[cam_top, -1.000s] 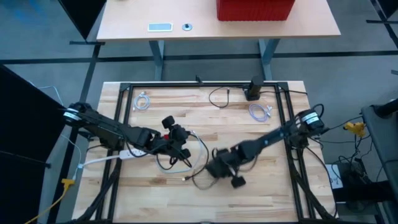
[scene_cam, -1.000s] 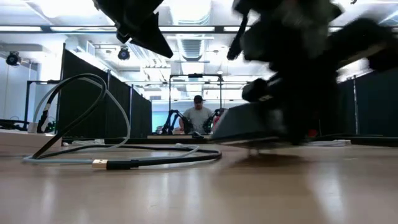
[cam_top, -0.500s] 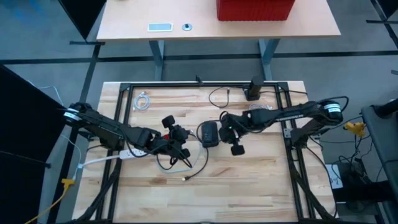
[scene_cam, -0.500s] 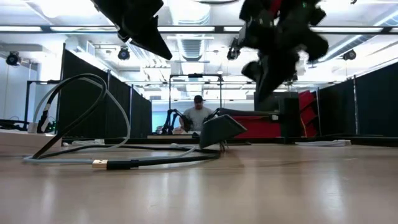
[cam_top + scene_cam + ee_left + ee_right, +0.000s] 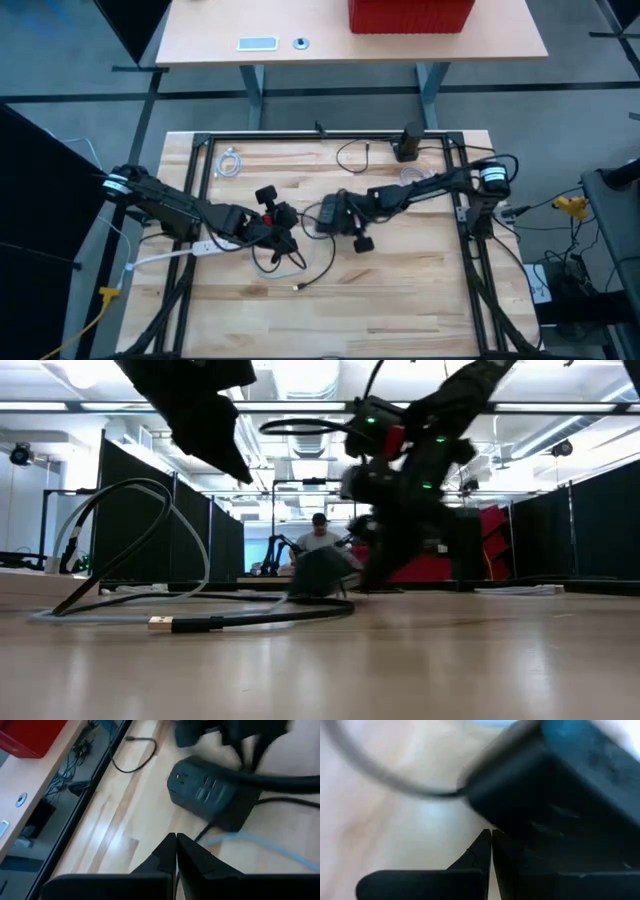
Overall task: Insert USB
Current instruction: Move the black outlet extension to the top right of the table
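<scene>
High view – left end effector: you have it closed and empty near the table's centre, pointing toward 3 o'clock over a loop of dark cable.
High view – right end effector: closed, reaching toward 9 o'clock, its tip against the black power adapter at the centre of the table.
High view – USB plug: lying free on the wood at about 6 o'clock from the adapter, well apart from both end effectors.
High view – rest: a coiled white cable sits toward 10 o'clock.
Low view – USB plug: you see its metal tip flat on the table at 9 o'clock, the dark cable running off behind it.
Low view – adapter: tilted up, right arm just beside it; a person stands far behind.
Left wrist view – end effector: fingers pressed together, holding nothing; the adapter lies ahead with its sockets facing you.
Right wrist view – end effector: fingers together on the adapter's thin cord, the adapter close in front.
</scene>
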### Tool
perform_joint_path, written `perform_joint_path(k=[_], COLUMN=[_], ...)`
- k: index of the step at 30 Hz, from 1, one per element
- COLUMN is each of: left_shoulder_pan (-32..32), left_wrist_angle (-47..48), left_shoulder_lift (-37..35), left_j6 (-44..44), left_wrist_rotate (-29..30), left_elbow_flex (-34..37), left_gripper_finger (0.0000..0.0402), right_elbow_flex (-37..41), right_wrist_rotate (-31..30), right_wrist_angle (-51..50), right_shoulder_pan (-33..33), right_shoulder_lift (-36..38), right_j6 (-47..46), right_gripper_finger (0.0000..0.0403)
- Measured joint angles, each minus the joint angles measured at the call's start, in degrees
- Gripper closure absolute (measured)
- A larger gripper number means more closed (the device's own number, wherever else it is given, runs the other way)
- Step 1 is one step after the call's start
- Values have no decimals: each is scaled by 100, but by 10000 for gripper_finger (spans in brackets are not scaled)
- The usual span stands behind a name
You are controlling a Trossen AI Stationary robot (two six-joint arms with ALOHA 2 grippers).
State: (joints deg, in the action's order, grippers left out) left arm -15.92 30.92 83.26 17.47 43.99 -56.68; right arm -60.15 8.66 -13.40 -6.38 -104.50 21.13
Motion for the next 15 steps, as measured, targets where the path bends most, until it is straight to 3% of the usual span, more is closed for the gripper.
perform_joint_path(k=[12,15], left_shoulder_pan=[63,165], left_wrist_angle=[128,335], left_shoulder_lift=[-4,-4], left_j6=[28,119], left_wrist_rotate=[144,151], left_elbow_flex=[13,15], left_gripper_finger=[402,402], right_elbow_flex=[-1541,-1620], right_wrist_rotate=[555,1114], right_wrist_angle=[114,13], right_shoulder_pan=[-1584,-1725], right_shoulder_lift=[-765,-770], right_j6=[683,513], right_gripper_finger=[403,403])
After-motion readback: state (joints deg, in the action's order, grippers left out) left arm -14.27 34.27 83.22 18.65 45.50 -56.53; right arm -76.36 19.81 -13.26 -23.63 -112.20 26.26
